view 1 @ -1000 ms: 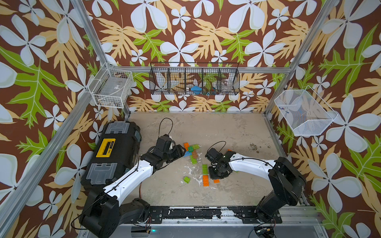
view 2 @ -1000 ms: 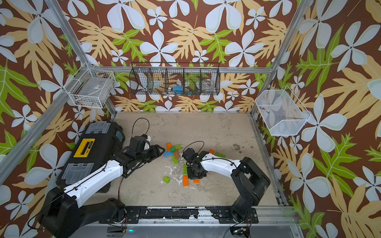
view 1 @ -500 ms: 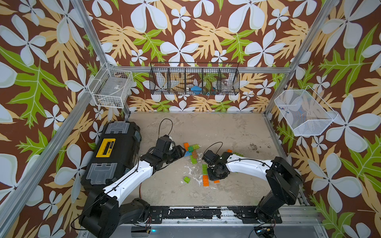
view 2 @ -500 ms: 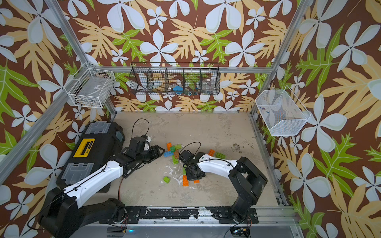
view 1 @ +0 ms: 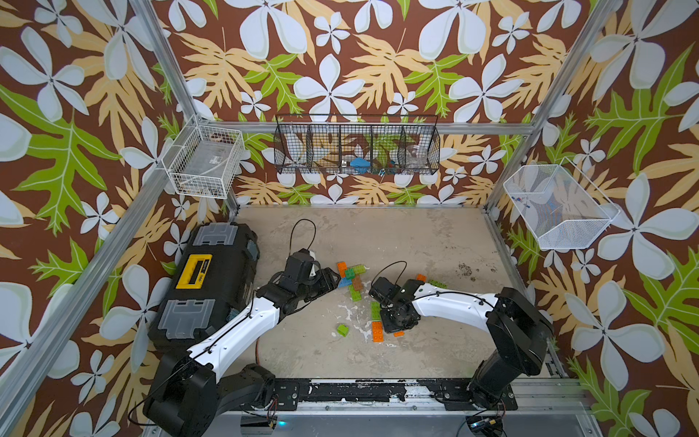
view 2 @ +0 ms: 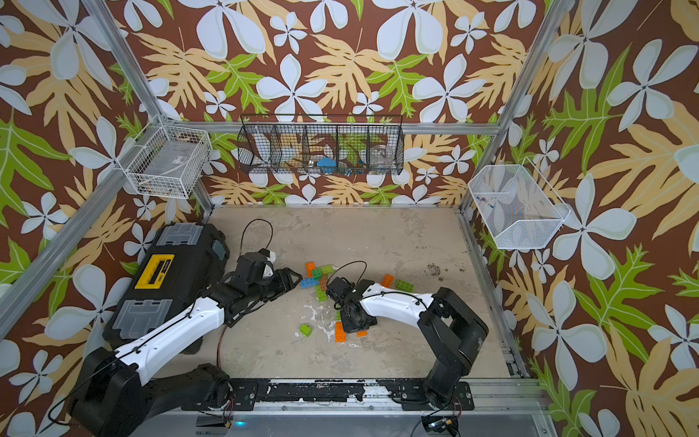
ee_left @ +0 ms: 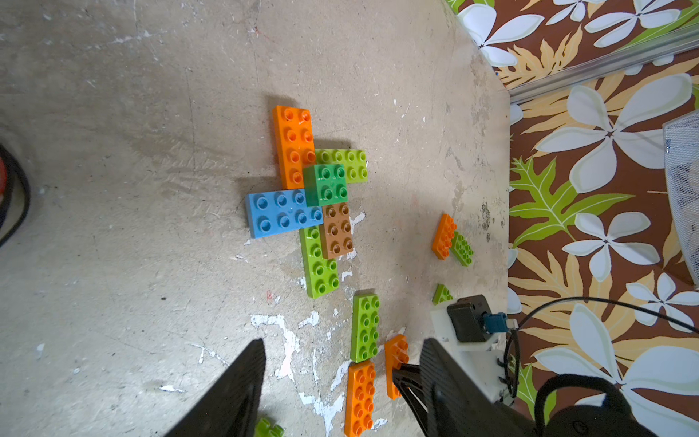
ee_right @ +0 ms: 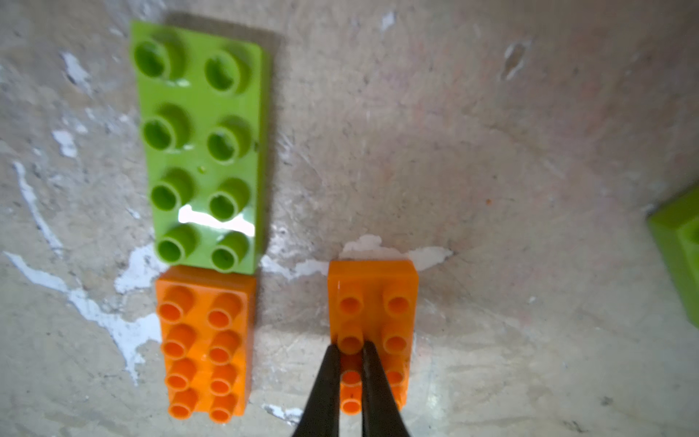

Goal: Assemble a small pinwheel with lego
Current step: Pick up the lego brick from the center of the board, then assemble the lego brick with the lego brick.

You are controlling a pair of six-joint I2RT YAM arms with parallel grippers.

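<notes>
1. The right arm has edged slightly left over the last second. Its jaws, then a little apart, are now pinched narrow.
2. The right gripper [ee_right: 350,346] points tip-down onto a loose orange brick [ee_right: 372,302], with its fingertips nipping one line of studs. The brick lies flat on the table [view 1: 416,234], near centre.
3. Just left of it, a long orange brick [ee_right: 206,340] and a lime brick [ee_right: 200,143] lie end to end, touching. Neither has moved.
4. The left gripper [ee_left: 342,342] is where it was, jaws moderately wide with nothing between them, aimed toward the pinwheel cluster [view 1: 350,278].
5. The cluster sits mid-table, unchanged. A dark green brick [ee_left: 326,184] is on top, and orange, lime, brown and blue brick [ee_left: 281,213] arms spread around it.
6. The toolbox [view 1: 212,287] stands at the left. Its yellow panel [view 1: 193,269] carries dark lettering too small to read.
</notes>
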